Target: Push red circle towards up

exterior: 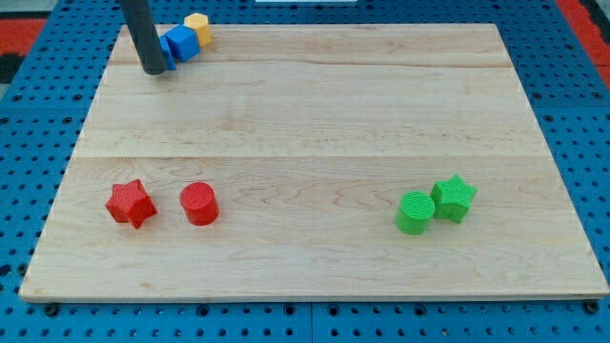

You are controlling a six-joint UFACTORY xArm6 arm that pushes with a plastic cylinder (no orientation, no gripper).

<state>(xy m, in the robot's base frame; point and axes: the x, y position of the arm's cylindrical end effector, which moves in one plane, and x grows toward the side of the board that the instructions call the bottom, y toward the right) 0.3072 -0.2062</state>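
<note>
Far off at 11 o'clock, my tip (153, 70) touches the blue block (178, 44), with no fingers to open or close.
Down at 7 o'clock sits the red circle (199, 203), beside the red star (130, 203); to push it up, my tip must get below it.

you see only a straight, smooth, dark grey rod, round in section, ending in my tip (154, 70), blunt and unmarked.

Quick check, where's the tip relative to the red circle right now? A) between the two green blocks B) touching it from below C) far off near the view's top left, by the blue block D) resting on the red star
C: my tip sits at the view's top left beside the blue block, well away from the red circle.
</note>
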